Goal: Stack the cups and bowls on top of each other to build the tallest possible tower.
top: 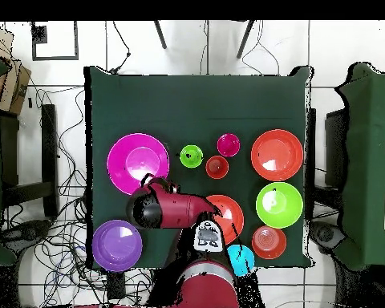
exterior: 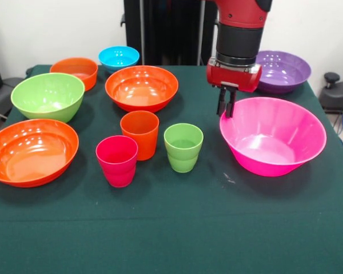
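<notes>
My gripper [exterior: 226, 109] hangs at the far left rim of the large pink bowl [exterior: 272, 136], its fingers closed on the rim; the bowl rests flat on the table. In the overhead view the arm [top: 160, 207] hides the gripper beside the pink bowl [top: 137, 163]. The orange cup [exterior: 140, 133], magenta-red cup [exterior: 117, 160] and light green cup [exterior: 183, 146] stand upright and apart mid-table. The purple bowl [exterior: 282, 71] sits behind the gripper. A wide orange bowl [exterior: 142, 87], the small blue bowl [exterior: 119, 57], small orange bowl [exterior: 75, 71], green bowl [exterior: 48, 96] and second wide orange bowl [exterior: 32, 150] stand separately at the left.
The dark green tablecloth [exterior: 171, 228] covers the table. Nothing is stacked. Other tables [top: 372, 160] and cables [top: 59, 233] on the floor surround the table in the overhead view.
</notes>
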Tool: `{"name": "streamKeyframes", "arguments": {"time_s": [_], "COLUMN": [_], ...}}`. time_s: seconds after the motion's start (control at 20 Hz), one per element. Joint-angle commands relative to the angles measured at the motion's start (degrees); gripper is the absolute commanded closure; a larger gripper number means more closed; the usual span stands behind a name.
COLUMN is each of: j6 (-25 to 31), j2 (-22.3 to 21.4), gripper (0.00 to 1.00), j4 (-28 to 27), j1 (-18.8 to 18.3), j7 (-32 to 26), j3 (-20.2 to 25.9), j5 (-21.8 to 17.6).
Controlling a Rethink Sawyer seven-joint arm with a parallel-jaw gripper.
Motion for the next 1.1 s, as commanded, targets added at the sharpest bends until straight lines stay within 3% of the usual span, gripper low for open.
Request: {"name": "streamKeyframes", "arguments": {"time_s": [0.05, 0.2, 0.65, 1.1], "j6": [-1.6, -1.3, 5.7, 0.7], "j2": [2.6, 2.3, -4.3, -1.2], "gripper": [1.00, 1.00, 1.00, 1.00], "j4": [-4.1, -4.3, -1.6, -1.7], "j1": [0.2, 1.1, 0.4, -0.5], "j7": [7.3, 7.3, 7.0, 7.2], "j3": [5.8, 5.0, 6.2, 6.8], "j5": [1.3, 1.6, 2.6, 1.4]}}
